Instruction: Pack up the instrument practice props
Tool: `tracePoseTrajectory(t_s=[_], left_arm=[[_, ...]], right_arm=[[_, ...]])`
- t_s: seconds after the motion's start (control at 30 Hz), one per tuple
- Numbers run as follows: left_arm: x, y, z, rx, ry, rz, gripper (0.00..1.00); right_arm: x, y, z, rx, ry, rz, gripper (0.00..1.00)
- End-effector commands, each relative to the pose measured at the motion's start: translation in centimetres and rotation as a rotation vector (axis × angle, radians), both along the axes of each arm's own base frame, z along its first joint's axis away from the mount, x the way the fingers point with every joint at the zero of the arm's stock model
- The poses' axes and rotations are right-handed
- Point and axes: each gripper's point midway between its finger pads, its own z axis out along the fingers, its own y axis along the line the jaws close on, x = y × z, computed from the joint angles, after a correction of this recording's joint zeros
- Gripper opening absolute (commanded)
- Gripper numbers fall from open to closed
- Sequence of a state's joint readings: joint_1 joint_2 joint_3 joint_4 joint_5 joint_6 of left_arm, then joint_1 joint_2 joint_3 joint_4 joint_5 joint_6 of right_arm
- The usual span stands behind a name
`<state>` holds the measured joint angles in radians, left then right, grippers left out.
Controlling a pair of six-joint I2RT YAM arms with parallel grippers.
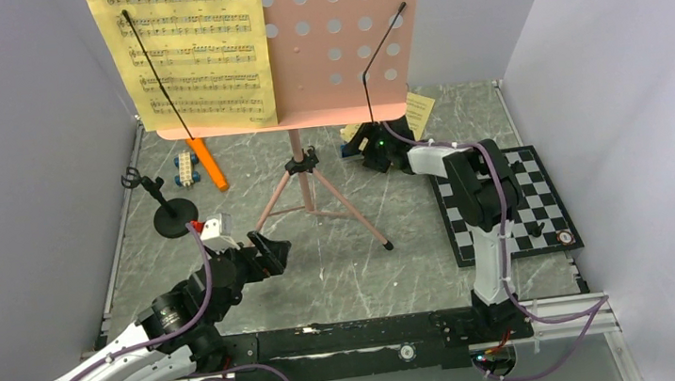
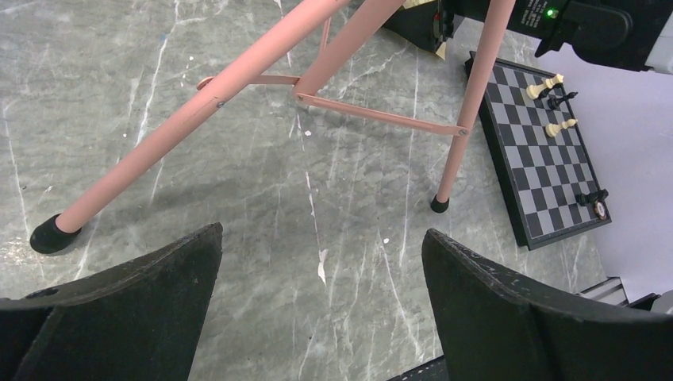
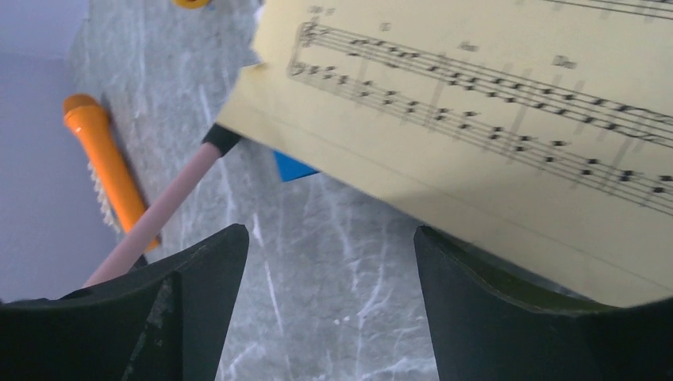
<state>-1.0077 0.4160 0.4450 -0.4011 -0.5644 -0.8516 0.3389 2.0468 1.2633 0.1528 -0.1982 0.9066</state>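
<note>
Yellow sheet-music page (image 3: pixel 492 119) was just beyond right gripper (image 3: pixel 329 317), jaws open, empty; grasp step pending, needed an edge pinch. Left gripper (image 2: pixel 321 302) open, empty.

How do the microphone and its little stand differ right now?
The microphone is orange and lies flat; the mic stand is black and stands upright on a round base. The microphone sits farther back; the mic stand is nearer the left gripper. Neither is held.

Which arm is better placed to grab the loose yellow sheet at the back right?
Right. The right gripper, open, faces the yellow sheet close ahead of it. The left gripper, also open, points at the music stand legs instead.
</note>
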Motion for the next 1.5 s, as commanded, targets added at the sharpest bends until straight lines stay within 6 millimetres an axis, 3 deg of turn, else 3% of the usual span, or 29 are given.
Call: tracePoseTrajectory(t_s=[0.0,0.13,0.37,0.5,0.7,0.8,1.03,1.13,1.27,1.37,1.47], left_arm=[[0.1,0.0,0.1,-0.005,-0.001,0.008,0.99],[0.3,0.3,-0.2,0.019,-0.003,0.020,0.99],[0.5,0.9,-0.1,0.068,-0.008,0.038,0.99],[0.5,1.0,-0.4,0.078,0.001,0.044,0.99],[0.7,0.5,-0.1,0.079,-0.007,0.036,0.99],[0.7,0.5,0.0,0.093,0.003,0.032,0.99],[0.4,0.4,0.0,0.066,0.005,0.022,0.99],[0.3,0.5,0.3,0.053,-0.001,0.022,0.99],[0.1,0.6,0.4,0.036,0.004,0.021,0.99],[-0.1,0.5,0.5,0.023,0.016,0.018,0.99],[-0.2,0.5,0.7,0.015,0.026,0.015,0.99]], right_arm=[[1.8,-1.3,-0.4,-0.004,-0.028,-0.126,0.82],[3.3,-2.1,-0.7,-0.031,-0.036,-0.196,0.84],[6.2,-0.7,-1.1,-0.019,-0.044,-0.175,0.88],[6.8,1.9,-1.1,0.030,-0.042,-0.092,0.86],[5.8,7.0,-0.6,0.142,-0.053,0.086,0.84],[5.2,7.2,0.2,0.167,-0.058,0.113,0.84],[3.9,2.6,6.3,0.123,-0.148,0.051,0.84],[3.8,-0.8,7.1,0.061,-0.164,-0.008,0.84],[4.6,-6.0,4.5,0.004,-0.098,-0.132,0.77],[5.3,-8.7,1.3,-0.066,-0.028,-0.185,0.61],[5.3,-10.1,-0.7,-0.113,0.000,-0.212,0.44]])
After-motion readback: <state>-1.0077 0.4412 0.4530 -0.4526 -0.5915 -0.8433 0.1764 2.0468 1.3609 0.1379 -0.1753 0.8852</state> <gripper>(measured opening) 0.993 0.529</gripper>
